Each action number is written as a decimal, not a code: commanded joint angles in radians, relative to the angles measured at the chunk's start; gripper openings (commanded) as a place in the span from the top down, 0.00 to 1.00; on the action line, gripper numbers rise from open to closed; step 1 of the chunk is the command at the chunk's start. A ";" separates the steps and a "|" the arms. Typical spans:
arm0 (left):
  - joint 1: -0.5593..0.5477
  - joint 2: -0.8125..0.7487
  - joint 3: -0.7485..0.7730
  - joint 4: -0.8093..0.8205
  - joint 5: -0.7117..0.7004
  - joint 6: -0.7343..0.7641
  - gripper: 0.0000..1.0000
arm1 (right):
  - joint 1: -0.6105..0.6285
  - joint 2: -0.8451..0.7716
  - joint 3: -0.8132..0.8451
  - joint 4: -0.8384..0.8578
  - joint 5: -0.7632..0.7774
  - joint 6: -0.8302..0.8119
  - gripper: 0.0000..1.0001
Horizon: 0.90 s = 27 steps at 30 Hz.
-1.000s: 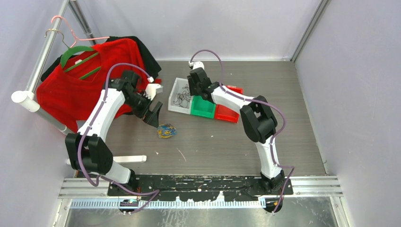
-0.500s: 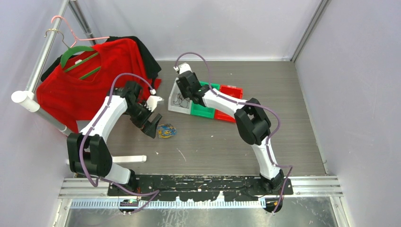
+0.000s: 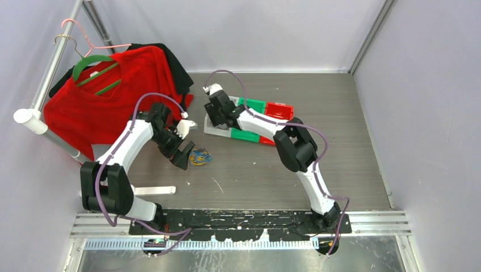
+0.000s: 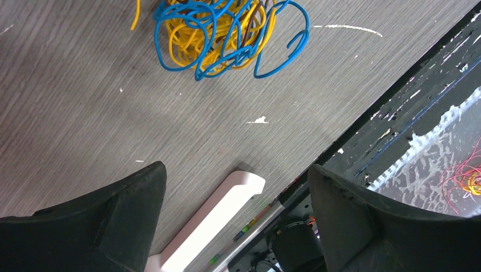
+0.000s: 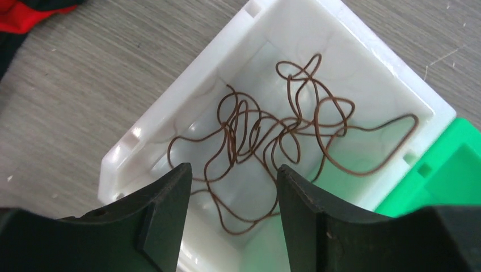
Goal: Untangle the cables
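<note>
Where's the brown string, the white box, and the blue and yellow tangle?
brown string (image 5: 295,120): right wrist view, on its knotted middle.
white box (image 5: 181,93): right wrist view, on its left rim.
blue and yellow tangle (image 4: 221,34): left wrist view, its middle.

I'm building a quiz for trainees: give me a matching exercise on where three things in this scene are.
Things:
1. brown cable
2. blue-and-yellow cable tangle
3. red shirt

Places:
A. lying on the table
B. hanging on the green hanger
C. inside the white bin

Pairs: 1-C, 2-A, 3-B
</note>
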 commanded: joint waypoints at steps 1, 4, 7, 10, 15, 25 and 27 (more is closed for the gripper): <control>-0.006 -0.007 -0.021 0.075 0.066 0.012 0.06 | -0.004 -0.237 -0.063 0.057 -0.084 0.065 0.35; -0.021 0.010 -0.038 0.106 0.077 -0.008 0.08 | -0.002 -0.367 -0.207 0.139 -0.145 0.121 0.32; -0.046 0.027 -0.049 0.150 0.086 -0.031 0.09 | 0.009 -0.482 -0.396 0.236 -0.179 0.182 0.32; -0.060 0.043 -0.055 0.209 0.081 -0.051 0.10 | 0.048 -0.568 -0.566 0.326 -0.228 0.222 0.33; -0.062 0.092 -0.039 0.267 0.100 -0.065 0.17 | 0.083 -0.647 -0.807 0.505 -0.315 0.328 0.36; -0.131 0.119 -0.064 0.293 0.233 -0.100 0.59 | 0.085 -0.674 -0.993 0.752 -0.349 0.447 0.37; -0.157 0.116 -0.076 0.297 0.279 -0.121 0.65 | 0.083 -0.685 -1.022 0.764 -0.343 0.461 0.36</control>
